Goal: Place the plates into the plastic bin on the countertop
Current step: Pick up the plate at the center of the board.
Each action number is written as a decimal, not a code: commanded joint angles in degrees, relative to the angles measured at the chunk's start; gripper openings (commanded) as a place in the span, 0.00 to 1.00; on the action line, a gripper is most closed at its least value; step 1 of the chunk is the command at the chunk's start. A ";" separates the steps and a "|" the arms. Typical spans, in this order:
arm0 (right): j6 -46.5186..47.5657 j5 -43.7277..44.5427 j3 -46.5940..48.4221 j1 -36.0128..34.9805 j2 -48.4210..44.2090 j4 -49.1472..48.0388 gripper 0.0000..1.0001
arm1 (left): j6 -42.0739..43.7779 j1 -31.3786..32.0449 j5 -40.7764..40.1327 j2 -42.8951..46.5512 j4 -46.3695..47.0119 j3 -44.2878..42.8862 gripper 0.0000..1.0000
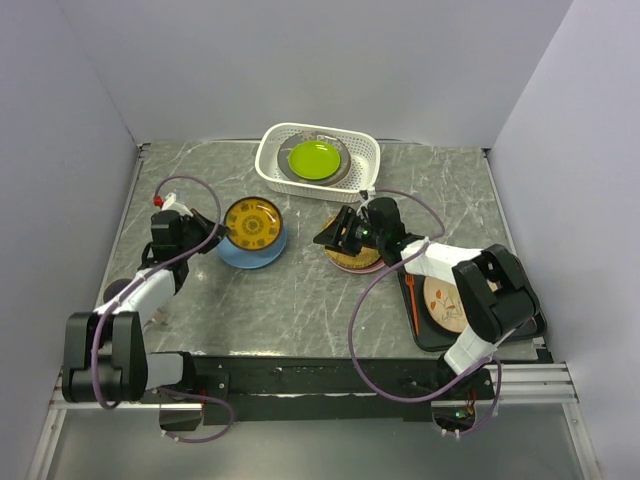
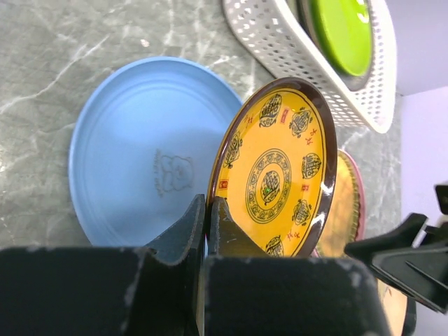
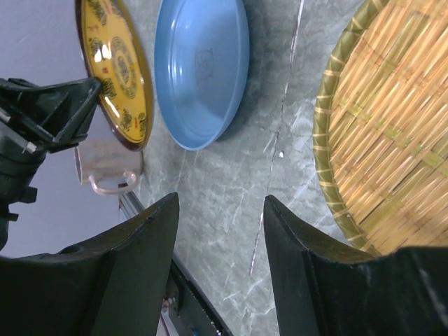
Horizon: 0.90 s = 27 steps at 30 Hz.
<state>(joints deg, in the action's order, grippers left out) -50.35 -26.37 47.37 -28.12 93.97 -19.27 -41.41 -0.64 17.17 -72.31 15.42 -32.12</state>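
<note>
My left gripper [image 1: 222,238] [image 2: 206,210] is shut on the near rim of a yellow plate with a brown rim [image 1: 252,224] [image 2: 280,168] [image 3: 115,66]. It holds the plate tilted above a blue plate [image 1: 240,256] [image 2: 140,161] [image 3: 203,63] lying on the countertop [image 1: 300,300]. My right gripper [image 1: 323,238] [image 3: 220,203] is open and empty, just left of a woven straw plate [image 1: 350,260] [image 3: 392,126]. The straw plate lies on a pink plate [image 1: 373,267]. The white plastic bin [image 1: 270,165] [image 2: 280,42] stands at the back and holds a lime green plate [image 1: 314,158] [image 2: 343,35] on a grey one.
A flat black tray [image 1: 425,335] at the right front holds a cream plate with a sprig [image 1: 445,300] and a red utensil [image 1: 412,300]. A pale grey mug [image 3: 105,175] stands near the left arm. Grey walls enclose the countertop on three sides.
</note>
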 commanded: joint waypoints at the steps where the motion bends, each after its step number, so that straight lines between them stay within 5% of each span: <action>1: -0.54 0.09 -0.09 -0.88 -3.97 -2.27 0.59 | -0.43 0.12 2.78 4.63 -1.08 0.83 0.01; 13: -1.86 0.09 1.49 -3.96 -3.10 -3.76 0.61 | 0.01 0.29 5.68 9.38 -1.71 3.64 0.01; 27: -2.74 0.79 1.58 -6.07 -1.60 -4.73 0.60 | -1.66 11.01 5.16 7.10 1.19 2.85 0.01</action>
<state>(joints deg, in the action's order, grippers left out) -52.93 -26.15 47.31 -33.43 92.12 -20.82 -41.47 8.47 21.34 -64.79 11.75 -28.29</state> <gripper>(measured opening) 0.603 0.031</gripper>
